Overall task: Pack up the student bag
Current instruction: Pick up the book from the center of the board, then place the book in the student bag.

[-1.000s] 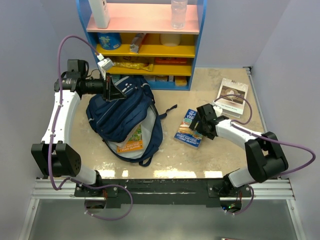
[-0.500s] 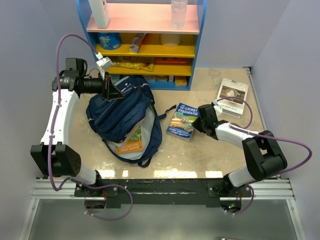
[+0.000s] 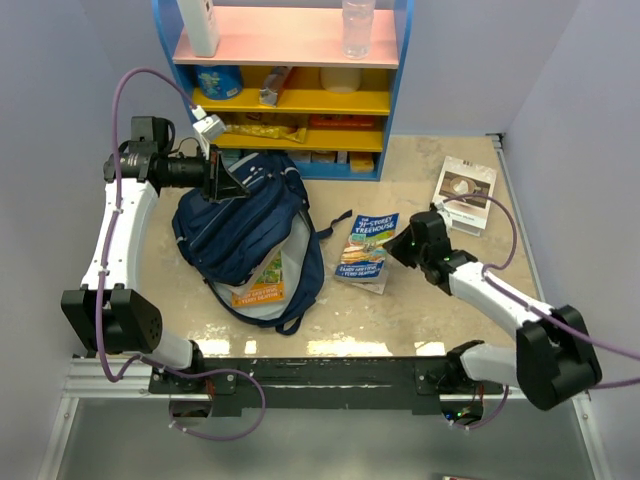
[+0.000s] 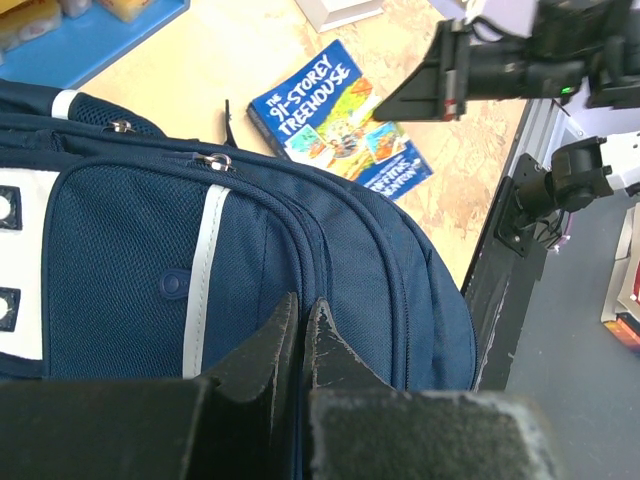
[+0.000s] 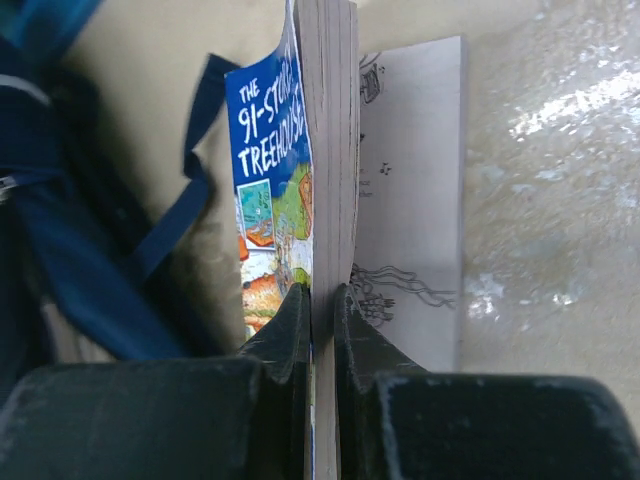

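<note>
**On the worktop [image 3: 440, 310]: student bag [image 3: 240, 225] under the left tool, book in the right**

On the left half of the worktop lies the student bag, a navy backpack slumped on its back with its main compartment gaping toward the near edge. An orange-covered book [image 3: 262, 285] shows inside the opening. The bag's far end sits just in front of the blue shelf unit [image 3: 280, 90], and one strap [image 3: 335, 222] trails out to the right.

The left tool [image 3: 222, 180] is at the top, far end of the bag, touching it. Seen from the left wrist, its fingers [image 4: 268, 345] are drawn narrow, almost together, right against the navy fabric beside the light stripe [image 4: 205, 270] of the front pocket. Whether a fold of cloth is pinched between them cannot be told.

The right tool [image 3: 400, 245] is to the right of the bag, apart from it, with the loose strap lying between the two. Its fingers [image 5: 290, 320] are clamped on the Treehouse book [image 3: 365, 250] (blue cover, bright cartoon panels), gripping the front cover and most of the pages from the book's right edge. In the right wrist view the book is held edge-on, and one pale leaf [image 5: 410, 190] falls away to the side over the worktop. The book's near corner hangs low, close to the surface, just beside the bag's open flap.

A second, pale booklet [image 3: 465, 185] lies flat at the far right, well apart from the bag.
</note>
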Motion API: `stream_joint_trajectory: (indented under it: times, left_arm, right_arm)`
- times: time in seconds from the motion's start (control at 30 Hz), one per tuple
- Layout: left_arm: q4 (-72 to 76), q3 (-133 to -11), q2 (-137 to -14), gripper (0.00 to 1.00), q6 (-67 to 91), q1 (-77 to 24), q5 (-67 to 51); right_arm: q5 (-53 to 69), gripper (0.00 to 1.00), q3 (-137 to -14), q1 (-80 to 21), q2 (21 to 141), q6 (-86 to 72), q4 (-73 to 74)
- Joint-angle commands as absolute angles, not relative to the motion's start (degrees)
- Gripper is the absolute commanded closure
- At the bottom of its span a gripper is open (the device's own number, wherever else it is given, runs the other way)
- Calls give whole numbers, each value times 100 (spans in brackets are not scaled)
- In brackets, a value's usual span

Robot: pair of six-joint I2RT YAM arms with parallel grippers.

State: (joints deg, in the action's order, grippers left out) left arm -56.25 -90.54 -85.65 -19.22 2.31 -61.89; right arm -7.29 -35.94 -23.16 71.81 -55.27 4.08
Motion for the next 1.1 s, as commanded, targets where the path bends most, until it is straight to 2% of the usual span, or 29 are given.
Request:
stream_joint_trajectory:
  times: [0.0, 0.2, 0.4, 0.73, 1.07]
  left_arm:
    - [-5169, -9308, -8376, 100, -1689, 281, -6724]
    - [-4922, -9167, -8358, 100, -1582, 290, -6653]
    - [-4755, -9141, -8324, 100, -1389, 273, -6627]
    - [-4342, -9404, -8385, 100, -835, 255, -6776]
    - [-4781, -9396, -8315, 100, -1186, 246, -6812]
  right_arm:
    - [-159, 100, -4096, -2329, 6313, -5686, 668]
    - [666, 100, -4061, -2347, 5513, -6257, 660]
    - [1063, 100, -4525, -2575, 5449, -6504, 624]
    - [748, 100, -5360, -4164, 6863, -6680, -175]
    - [-166, 100, -6266, -4447, 8067, -7022, -835]
